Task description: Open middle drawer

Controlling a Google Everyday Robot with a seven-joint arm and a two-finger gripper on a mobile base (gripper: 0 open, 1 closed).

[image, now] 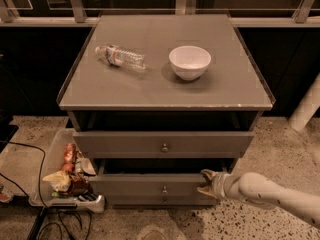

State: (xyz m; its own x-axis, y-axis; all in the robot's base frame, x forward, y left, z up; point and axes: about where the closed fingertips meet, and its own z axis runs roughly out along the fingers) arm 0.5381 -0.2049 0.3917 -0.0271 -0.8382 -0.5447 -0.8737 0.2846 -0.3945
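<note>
middle drawer [135,186] (gripper [206,183] at right end)

Matt, smooth grey laminate look across the bench [150,86] top, paler and scuffed along its front edge. Same flat matt grey on the middle drawer [135,186] in the bench's front, with a dull metal glint on its small round knob [164,189]. Clear, crinkled, glossy plastic for the bottle [121,57] on the bench, with a printed film label. White, smooth and glossy, ceramic-looking, for the bowl [189,61] on the bench. Pale, matt, plastic-looking for the claw [204,183] at the right end of the bench's middle drawer. Translucent plastic for the bin [52,149] left of the bench; shiny foil-like wrappers [70,176] inside. Speckled, stone-like floor [280,149] under the bench.
</note>
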